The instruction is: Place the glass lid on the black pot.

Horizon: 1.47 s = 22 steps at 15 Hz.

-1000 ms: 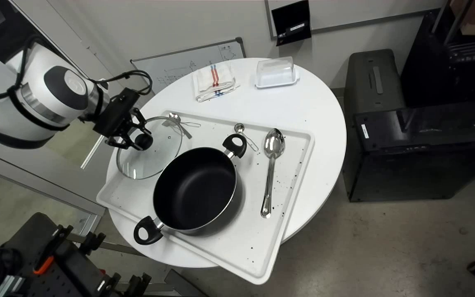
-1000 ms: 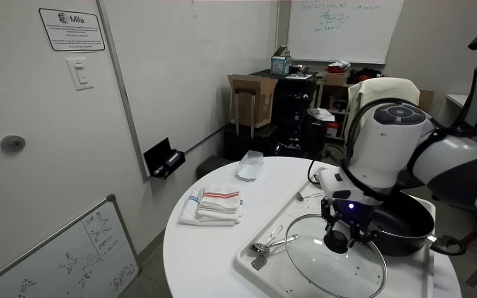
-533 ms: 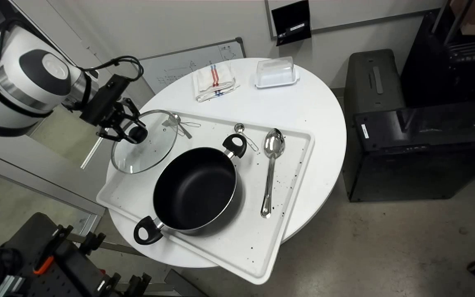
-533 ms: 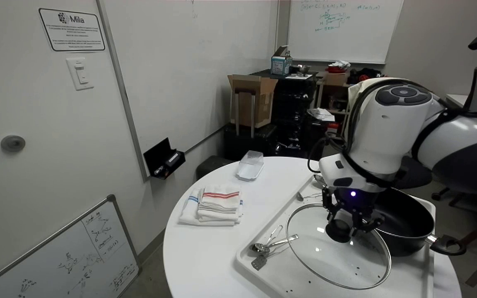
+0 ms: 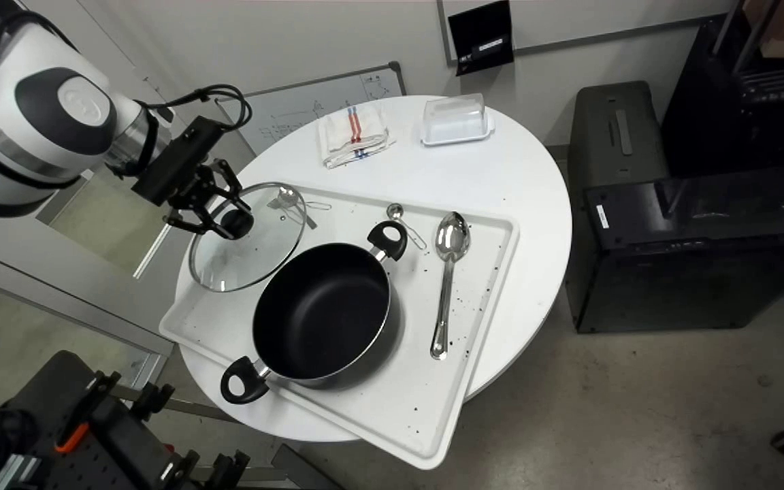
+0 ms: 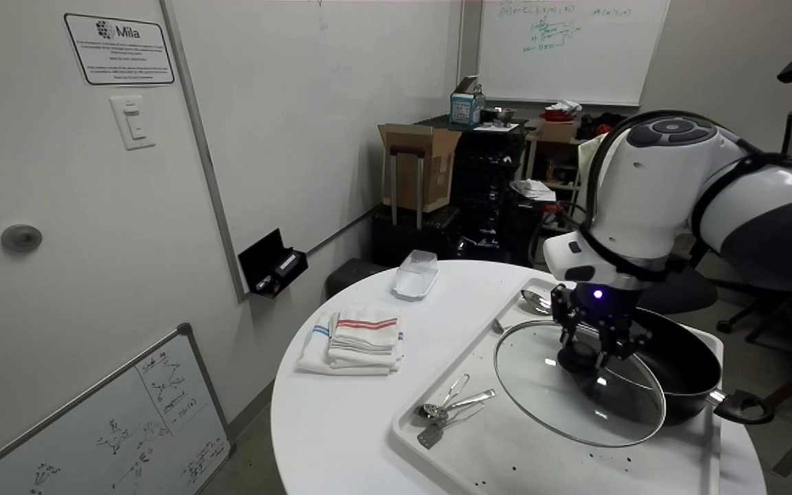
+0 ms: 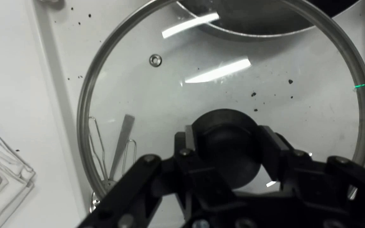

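Overhanging the round white table (image 5: 528, 190), the rimmed tray (image 5: 392, 412) bore the black pot (image 5: 320, 320); over the tray, beside the pot, I held the glass lid (image 7: 223, 98), my gripper (image 7: 228, 134) clamped on the lid's black knob (image 7: 228, 155).

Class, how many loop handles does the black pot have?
2, both on the black pot. In an exterior view, one handle points toward a small metal utensil; the opposite handle shows past the edge of the tray. Neither is hidden there.
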{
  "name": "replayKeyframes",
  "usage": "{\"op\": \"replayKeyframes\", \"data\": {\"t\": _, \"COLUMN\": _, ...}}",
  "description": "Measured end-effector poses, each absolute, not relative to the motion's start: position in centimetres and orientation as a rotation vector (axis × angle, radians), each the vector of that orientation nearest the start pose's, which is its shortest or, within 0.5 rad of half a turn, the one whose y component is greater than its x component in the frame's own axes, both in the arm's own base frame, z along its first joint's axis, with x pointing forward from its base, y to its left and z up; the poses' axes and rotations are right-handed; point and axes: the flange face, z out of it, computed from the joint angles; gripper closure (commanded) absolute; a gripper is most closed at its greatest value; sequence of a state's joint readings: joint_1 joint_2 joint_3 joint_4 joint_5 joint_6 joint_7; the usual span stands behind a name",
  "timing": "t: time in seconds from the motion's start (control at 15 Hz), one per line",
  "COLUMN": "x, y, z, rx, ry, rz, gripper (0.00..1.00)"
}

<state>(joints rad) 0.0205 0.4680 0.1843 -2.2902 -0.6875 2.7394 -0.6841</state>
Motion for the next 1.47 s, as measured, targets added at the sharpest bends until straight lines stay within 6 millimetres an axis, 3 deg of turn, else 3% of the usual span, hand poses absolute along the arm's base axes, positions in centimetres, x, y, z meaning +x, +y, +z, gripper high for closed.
{"op": "replayKeyframes", "data": {"t": 0.93, "x": 48.8, "y": -0.1, "z": 16.0, "rx": -2.610, "ry": -2.068, "rz": 0.116, "gripper": 0.76}}
{"op": "replayKeyframes", "data": {"t": 1.47, "x": 46.6, "y": -5.5, "z": 15.1, "rx": -2.663, "ry": -1.984, "rz": 0.088, "gripper": 0.76}}
